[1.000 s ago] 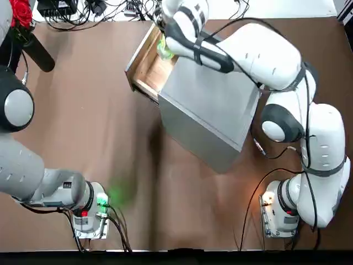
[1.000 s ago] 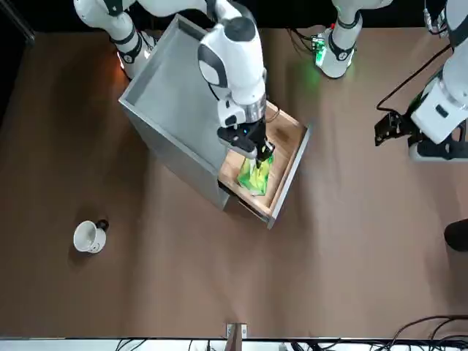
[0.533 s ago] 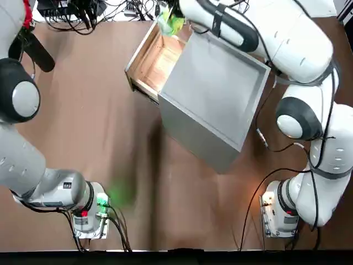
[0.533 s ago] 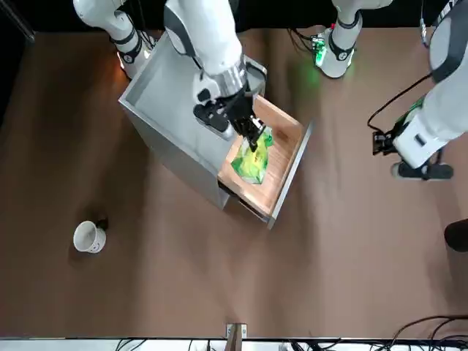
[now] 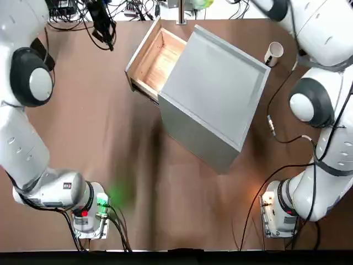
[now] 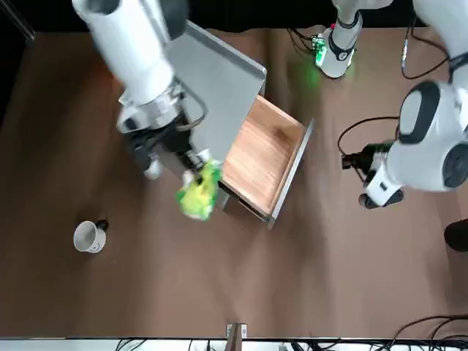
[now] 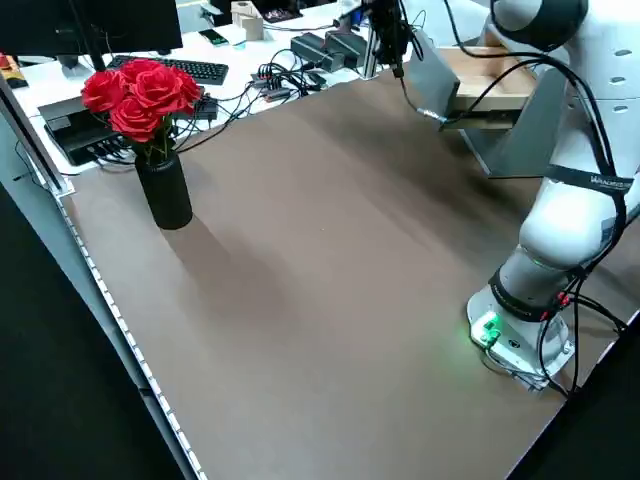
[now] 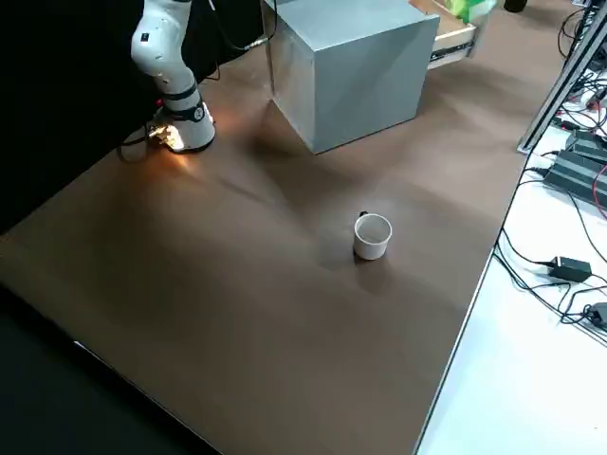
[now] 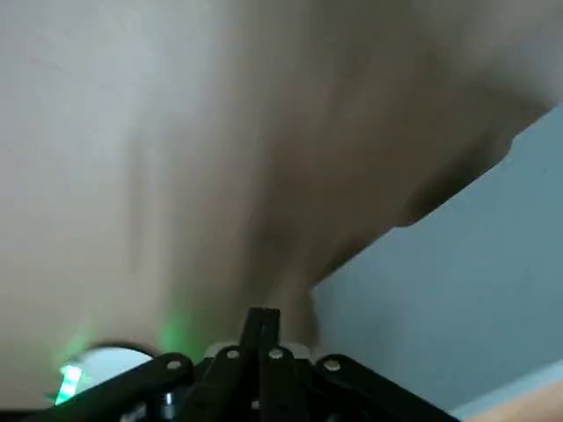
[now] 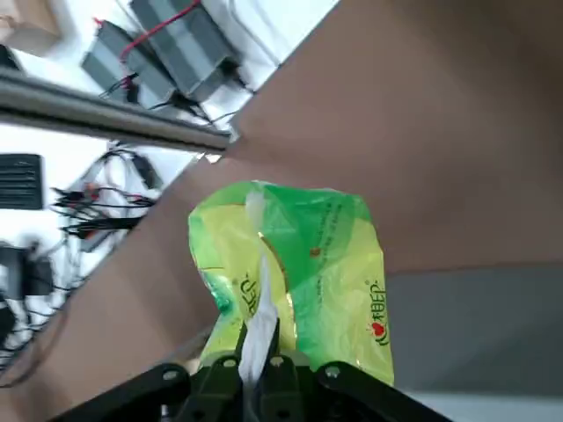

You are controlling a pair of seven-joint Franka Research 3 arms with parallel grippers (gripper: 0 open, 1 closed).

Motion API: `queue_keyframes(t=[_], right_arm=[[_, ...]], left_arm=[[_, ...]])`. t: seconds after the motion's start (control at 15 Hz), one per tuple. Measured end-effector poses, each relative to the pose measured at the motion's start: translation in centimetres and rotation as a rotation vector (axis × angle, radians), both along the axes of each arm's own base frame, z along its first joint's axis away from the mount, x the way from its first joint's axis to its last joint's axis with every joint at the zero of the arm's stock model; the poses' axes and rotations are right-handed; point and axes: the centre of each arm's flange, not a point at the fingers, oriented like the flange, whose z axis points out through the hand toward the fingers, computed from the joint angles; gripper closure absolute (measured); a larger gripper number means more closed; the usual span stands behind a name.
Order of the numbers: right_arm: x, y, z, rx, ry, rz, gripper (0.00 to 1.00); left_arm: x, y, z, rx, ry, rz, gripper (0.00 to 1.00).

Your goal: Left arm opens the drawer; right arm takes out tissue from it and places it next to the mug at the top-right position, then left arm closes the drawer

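Observation:
My right gripper (image 6: 194, 171) is shut on the green and yellow tissue (image 6: 199, 194), which hangs in the air off the grey cabinet's (image 5: 215, 94) front corner, beside the drawer (image 6: 263, 162). The right wrist view shows the tissue (image 10: 295, 268) pinched by its top edge. The wooden drawer (image 5: 156, 59) stands pulled out, with nothing showing inside. A white mug (image 5: 273, 52) sits on the table right of the cabinet, apart from the tissue. My left gripper (image 5: 108, 36) hovers left of the drawer, its fingers (image 9: 262, 323) shut on nothing.
A black vase of red roses (image 7: 150, 130) stands at the table's far left. Cables and power bricks (image 8: 583, 166) lie along the far edge beyond the drawer. The brown table (image 5: 99, 138) is bare left of the cabinet and around the mug (image 8: 372, 235).
My right gripper has lifted the tissue out of the drawer and carried it off towards the mug's side. My left arm has swung in closer to the drawer.

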Motion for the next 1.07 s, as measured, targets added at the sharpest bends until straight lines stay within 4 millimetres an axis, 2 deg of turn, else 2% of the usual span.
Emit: queue_keyframes(t=[0.2, 0.33, 0.47, 0.6, 0.73, 0.8, 1.07], right_arm=[[2.3, -8.2, -0.6, -0.090, 0.069, 0.143, 0.98], [3.8, -13.7, -1.6, -0.135, 0.100, 0.245, 0.98], [5.0, -18.7, -2.9, -0.162, 0.116, 0.339, 0.98], [5.9, -22.5, -5.2, -0.180, 0.141, 0.429, 0.98], [6.7, -24.8, -8.7, -0.187, 0.175, 0.500, 0.98], [7.3, -25.6, -11.1, -0.187, 0.195, 0.526, 0.98], [9.9, -26.7, -21.6, -0.187, 0.272, 0.569, 0.98]], left_arm=[[0.6, -1.7, -4.7, -0.133, 0.138, 0.110, 0.99], [1.1, -2.1, -6.6, -0.229, 0.212, 0.191, 0.99], [1.8, -1.6, -7.0, -0.319, 0.256, 0.266, 0.99], [2.5, -0.6, -6.3, -0.410, 0.280, 0.343, 0.99], [3.2, 0.3, -5.7, -0.499, 0.304, 0.406, 0.99], [3.3, 0.4, -5.7, -0.526, 0.322, 0.426, 0.99], [3.5, -1.8, -8.1, -0.544, 0.393, 0.442, 0.99]])
